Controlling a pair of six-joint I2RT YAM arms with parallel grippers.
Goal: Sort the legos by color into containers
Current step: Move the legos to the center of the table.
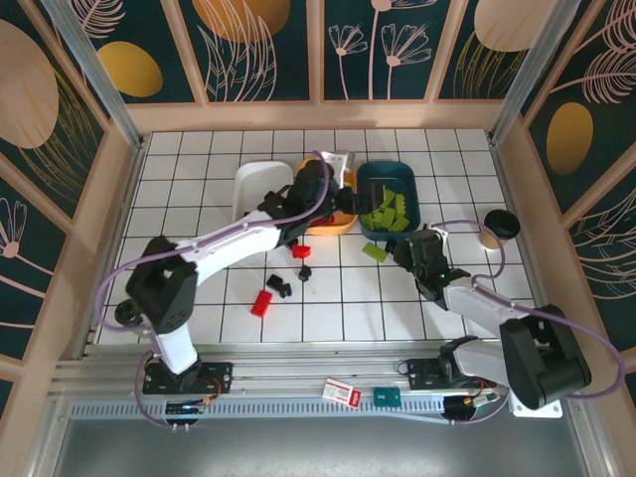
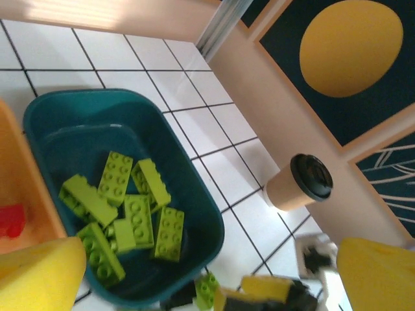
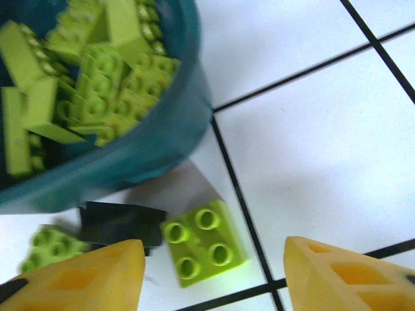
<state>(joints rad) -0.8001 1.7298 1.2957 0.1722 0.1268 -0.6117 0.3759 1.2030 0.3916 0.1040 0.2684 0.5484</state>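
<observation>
Robot lab test cell: white gridded tabletop, wood-framed patterned panels, aluminium mounting rail.

Top external overhead, facing down across whole table. Wrist views close, angled down. Shared across all: dark teal tray.

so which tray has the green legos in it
The teal tray, rightmost of three, piled with green legos; the orange tray beside it holds a red lego.
</observation>
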